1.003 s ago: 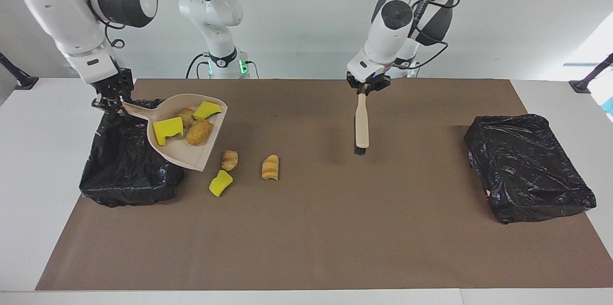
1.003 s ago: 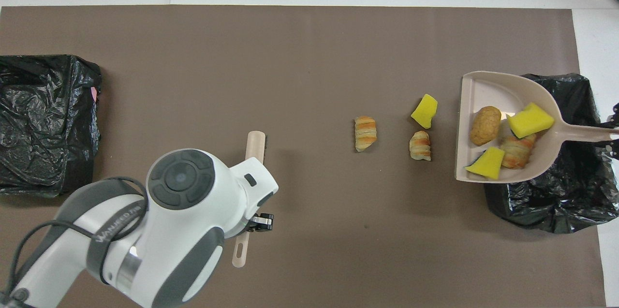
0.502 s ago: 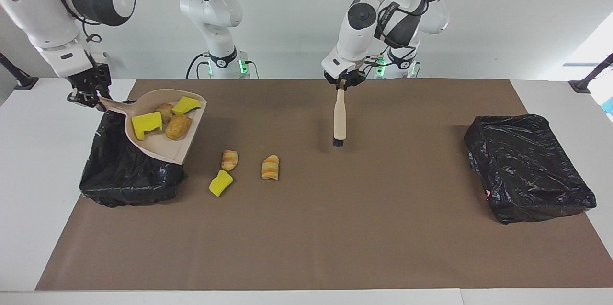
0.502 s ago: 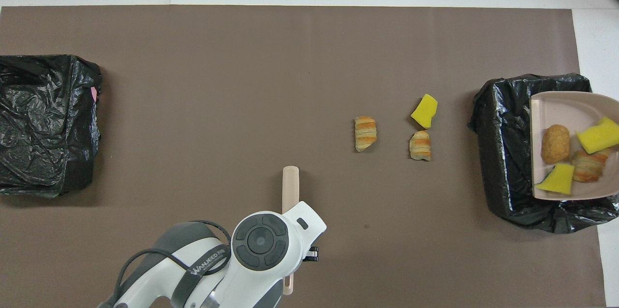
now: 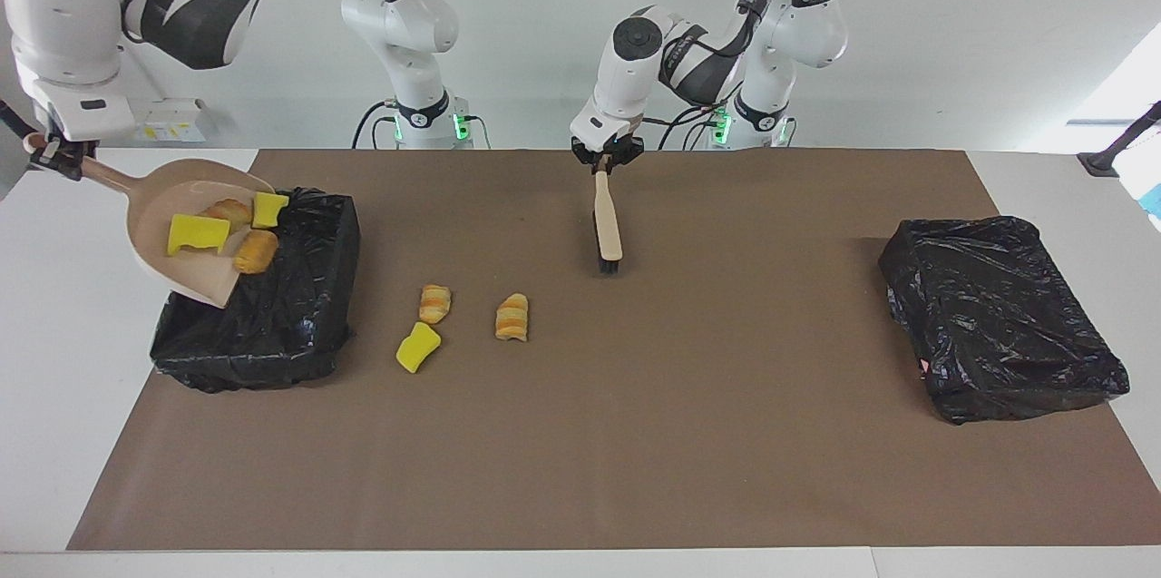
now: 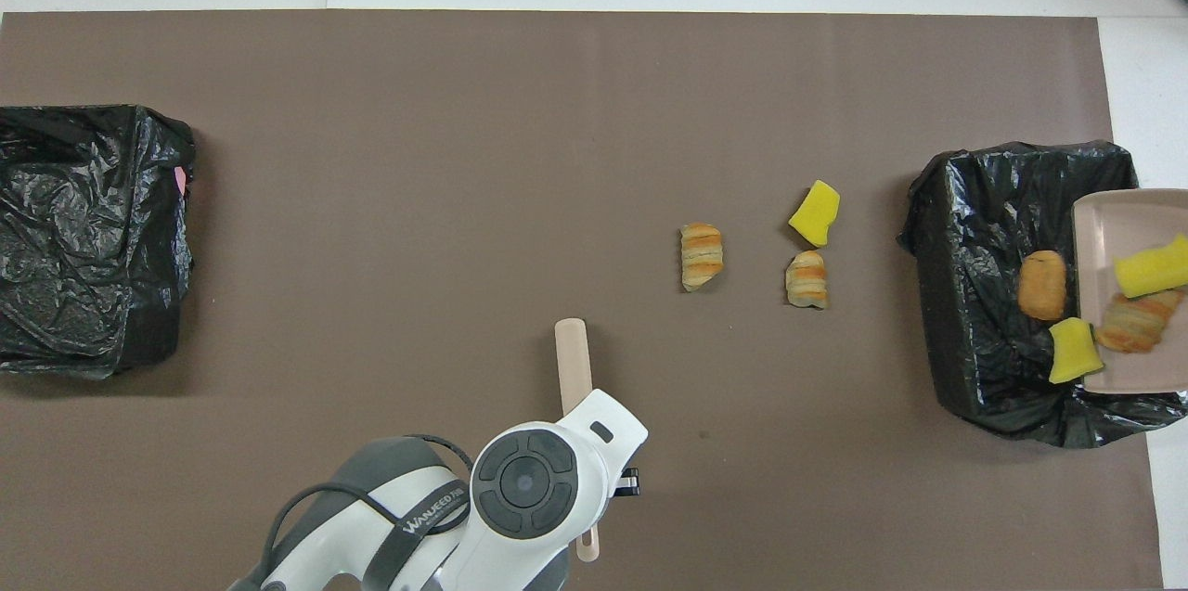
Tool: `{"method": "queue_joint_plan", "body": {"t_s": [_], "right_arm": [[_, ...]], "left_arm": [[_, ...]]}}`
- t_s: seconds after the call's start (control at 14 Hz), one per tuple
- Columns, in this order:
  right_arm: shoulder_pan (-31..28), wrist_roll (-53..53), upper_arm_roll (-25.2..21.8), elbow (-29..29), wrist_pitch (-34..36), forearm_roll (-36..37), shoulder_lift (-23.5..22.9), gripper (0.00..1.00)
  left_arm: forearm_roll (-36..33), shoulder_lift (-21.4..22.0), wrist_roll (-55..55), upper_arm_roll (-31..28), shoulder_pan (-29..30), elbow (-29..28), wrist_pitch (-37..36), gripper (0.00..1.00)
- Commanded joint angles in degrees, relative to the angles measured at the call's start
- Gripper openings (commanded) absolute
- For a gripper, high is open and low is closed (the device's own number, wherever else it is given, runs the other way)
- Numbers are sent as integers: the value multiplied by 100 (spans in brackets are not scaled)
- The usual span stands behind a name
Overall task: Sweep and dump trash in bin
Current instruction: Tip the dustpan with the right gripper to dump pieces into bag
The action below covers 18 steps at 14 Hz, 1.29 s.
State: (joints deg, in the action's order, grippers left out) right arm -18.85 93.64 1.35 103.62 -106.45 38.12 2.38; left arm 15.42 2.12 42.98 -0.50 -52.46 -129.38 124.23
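Pink dustpan [image 5: 172,224], handle clamped in right gripper [image 5: 50,151] fingers, tilts over bin [image 5: 272,324] so four scraps slide off; left gripper [image 5: 605,159] grips brush [image 5: 607,229]; three scraps [image 5: 435,304] lie on desk [image 5: 635,424] beside bin.

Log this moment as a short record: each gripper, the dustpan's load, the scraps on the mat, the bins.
right gripper: shut on dustpan handle, pan tilted over open bin
left gripper: shut on brush, bristles down over mat
in dustpan: four scraps, sliding toward its lip
on mat: two striped pieces, one yellow chunk
second bin: at left arm's end
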Motion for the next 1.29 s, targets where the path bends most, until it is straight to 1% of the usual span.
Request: {"method": "queue_joint_plan", "body": {"t_s": [0.0,0.29,0.36,0.43,0.5,0.57,0.65,0.79,0.86,1.0,1.15,1.22], "right_arm": [[311,-311,32,105,222,598,113,0],[548,-171,41,141,161,1206,149,0],[531,-92,32,88,125,1224,114,0],[488,-74,24,1,116,1146,87,0],[470,-56,15,-35,116,1119,96,0],[478,-65,23,-61,142,1075,104,0],[487,-56,23,-105,212,857,148,0],[478,162,15,-263,335,190,157,0],[461,294,6,-333,414,-152,140,0],[452,331,-38,-360,520,-829,131,0],[452,235,-47,-343,520,-1506,140,0],[469,112,-38,-308,512,-1788,157,0]], "left_arm": [[101,-114,158,-99,-317,-78,198,0],[101,-176,166,-99,-326,-78,224,0],[101,-177,167,-99,-326,-104,224,0],[101,-246,175,-99,-326,-113,233,3],[101,-351,141,-99,-326,-113,250,14],[101,-378,53,-116,-317,-61,207,34],[101,-379,26,-125,-248,-8,180,53],[92,-256,43,-160,-64,167,40,95],[92,-247,52,-161,-36,281,-134,100],[49,-238,52,-178,103,370,-364,100],[-56,-203,-9,-187,446,440,-452,100],[-179,-203,-96,-187,734,519,-470,100]]}}
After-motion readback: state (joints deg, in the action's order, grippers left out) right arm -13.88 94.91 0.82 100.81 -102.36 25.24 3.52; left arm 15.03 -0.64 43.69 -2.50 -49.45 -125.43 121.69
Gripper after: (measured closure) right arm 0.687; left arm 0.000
